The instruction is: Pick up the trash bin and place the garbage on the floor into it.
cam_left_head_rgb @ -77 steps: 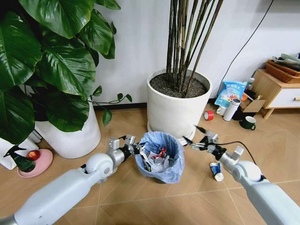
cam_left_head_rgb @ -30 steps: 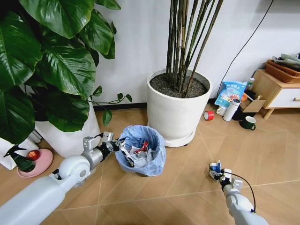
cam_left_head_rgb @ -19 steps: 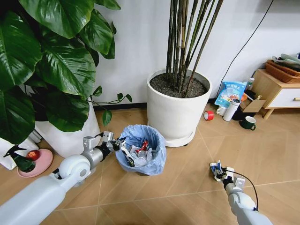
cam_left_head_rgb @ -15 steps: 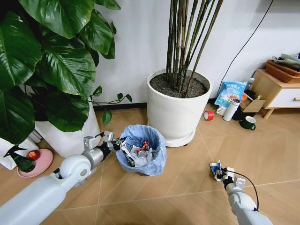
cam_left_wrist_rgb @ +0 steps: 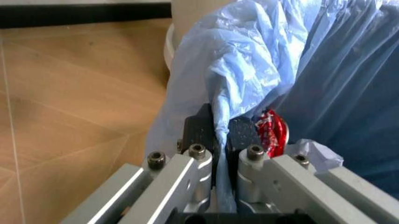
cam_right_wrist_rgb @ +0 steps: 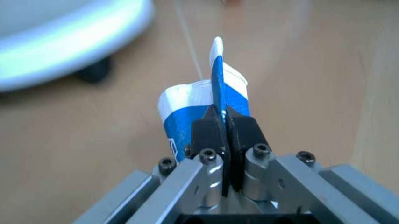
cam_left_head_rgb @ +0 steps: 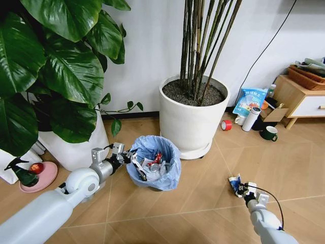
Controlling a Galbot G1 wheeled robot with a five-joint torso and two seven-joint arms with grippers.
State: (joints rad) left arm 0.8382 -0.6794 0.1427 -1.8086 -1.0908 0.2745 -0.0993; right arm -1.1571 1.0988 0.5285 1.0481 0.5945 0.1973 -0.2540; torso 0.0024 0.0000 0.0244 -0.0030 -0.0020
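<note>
Nearest you, your right gripper (cam_left_head_rgb: 242, 190) is pinched tight on a blue-and-white scrap (cam_right_wrist_rgb: 213, 105) low over the floor (cam_left_head_rgb: 203, 178) (well right of the bin). Farther in, your left gripper (cam_left_head_rgb: 130, 156) is clamped on the bag rim of the trash bin (cam_left_head_rgb: 161, 172), which sits between the two white plant pots (cam_left_head_rgb: 190, 119).

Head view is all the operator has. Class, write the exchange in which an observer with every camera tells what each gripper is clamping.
Operator: Does the left gripper grip the trash bin itself?
Observer: Its fingers are shut on the rim's light-blue bag.
Operator: Anything beside that grip?
Observer: A red scrap lies just inside.
Operator: Has the right gripper caught the garbage?
Observer: Yes, it pinches the thin edge of the blue-white scrap.
</note>
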